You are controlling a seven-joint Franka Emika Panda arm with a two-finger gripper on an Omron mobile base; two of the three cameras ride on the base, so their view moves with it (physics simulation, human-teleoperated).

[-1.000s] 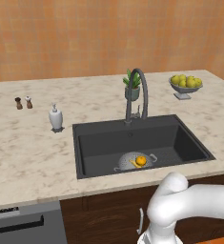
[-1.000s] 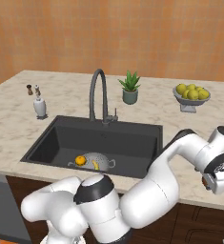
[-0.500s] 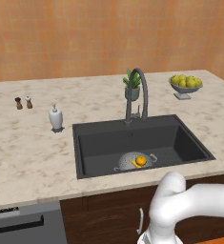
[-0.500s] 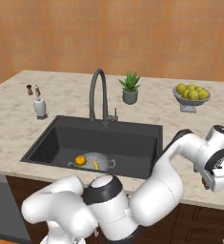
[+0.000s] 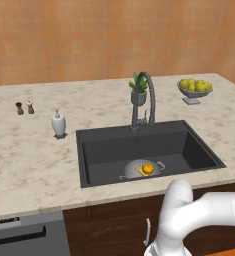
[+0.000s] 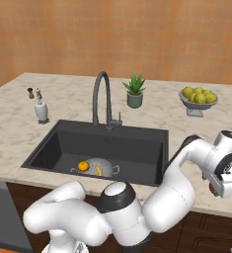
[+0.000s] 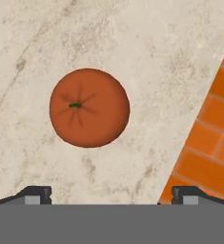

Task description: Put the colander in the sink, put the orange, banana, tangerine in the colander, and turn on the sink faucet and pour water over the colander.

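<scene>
The grey colander [image 5: 139, 169] [image 6: 101, 168] sits in the dark sink [image 5: 189, 145] [image 6: 137, 148], near its front wall. An orange [image 5: 148, 168] [image 6: 83, 166] and a small yellow banana [image 5: 140, 173] [image 6: 98, 171] lie inside it. A reddish tangerine [image 7: 89, 107] rests on the marble counter, close to the counter's edge. My gripper [image 7: 112, 195] [image 6: 217, 190] hangs over the counter beside the tangerine, open, its fingertips [image 7: 35, 194] wide apart and holding nothing. The gooseneck sink faucet [image 5: 143, 97] [image 6: 101, 96] stands behind the basin. No water is in view.
A white soap bottle [image 5: 58, 124] [image 6: 41, 109] and two small shakers [image 5: 24, 107] stand left of the sink. A potted plant [image 6: 135, 91] and a footed bowl of yellow-green fruit [image 5: 194, 90] [image 6: 198, 99] sit at the back right. Orange floor tiles [image 7: 208, 143] show past the counter edge.
The arm has shifted slightly over the right end of the counter. The jaws stay open, and the fruit in the colander has not moved.
</scene>
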